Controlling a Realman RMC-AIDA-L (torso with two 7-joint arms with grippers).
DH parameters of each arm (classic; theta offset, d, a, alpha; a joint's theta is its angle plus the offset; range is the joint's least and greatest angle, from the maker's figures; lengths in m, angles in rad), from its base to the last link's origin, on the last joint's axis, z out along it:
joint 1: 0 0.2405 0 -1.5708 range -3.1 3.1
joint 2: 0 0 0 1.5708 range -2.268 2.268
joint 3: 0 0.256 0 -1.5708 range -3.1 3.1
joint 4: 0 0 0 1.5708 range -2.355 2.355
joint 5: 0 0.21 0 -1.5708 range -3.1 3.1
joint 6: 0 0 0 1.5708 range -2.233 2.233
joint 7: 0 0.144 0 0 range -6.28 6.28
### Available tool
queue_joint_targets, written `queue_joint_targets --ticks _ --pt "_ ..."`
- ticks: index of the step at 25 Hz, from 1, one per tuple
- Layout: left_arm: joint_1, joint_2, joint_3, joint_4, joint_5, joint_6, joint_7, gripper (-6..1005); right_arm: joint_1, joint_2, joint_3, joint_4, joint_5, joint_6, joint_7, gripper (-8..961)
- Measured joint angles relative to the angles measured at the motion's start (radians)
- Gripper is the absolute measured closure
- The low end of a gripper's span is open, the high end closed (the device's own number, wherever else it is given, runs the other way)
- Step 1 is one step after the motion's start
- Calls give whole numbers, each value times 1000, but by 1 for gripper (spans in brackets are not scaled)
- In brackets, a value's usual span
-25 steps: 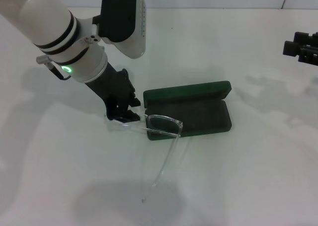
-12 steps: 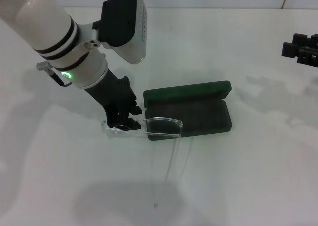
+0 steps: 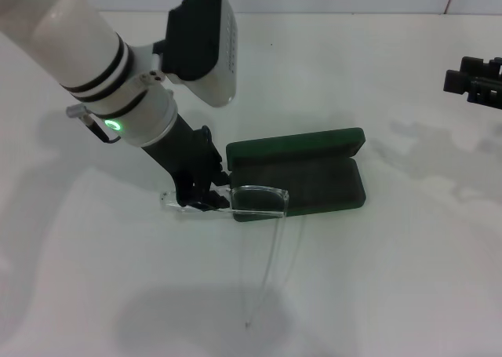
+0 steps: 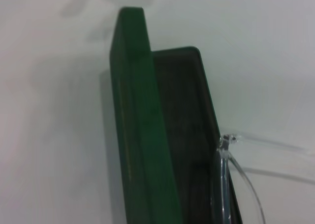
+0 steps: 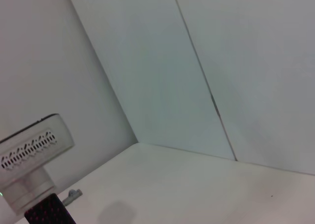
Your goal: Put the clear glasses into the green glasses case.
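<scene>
In the head view, the left gripper point(image 3: 198, 196) is part open around the clear glasses point(image 3: 259, 201) at their left lens, the frame lying over the near left corner of the open green glasses case point(image 3: 302, 173) on the white table point(image 3: 392, 278); the temple arms trail toward the robot. The right gripper point(image 3: 474, 82) hangs far off; its fingers cannot be judged. The left wrist view shows the lid's faint gold lettering, seemingly unreadable. The right wrist view shows only walls, some of the table top and part of the left arm.
</scene>
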Motion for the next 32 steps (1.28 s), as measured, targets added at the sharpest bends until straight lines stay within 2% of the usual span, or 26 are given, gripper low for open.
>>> queue_joint_targets --ticks 4,13,19,24,32 --pt "2 -1 36 -9 -5 -20 -3 661 1 0 0 7 0 -2 -5 468" --pt "2 1 48 -14 -22 -21 -8 682 3 0 2 15 0 -4 -11 470" --pt "2 1 48 -14 -23 -21 -9 892 3 0 2 15 0 -4 -11 470" --pt "2 2 48 -13 -23 -16 -10 929 3 0 2 15 0 -4 -11 471" --pt "1 2 47 18 -26 25 -45 929 0 0 2 15 0 -13 -15 472"
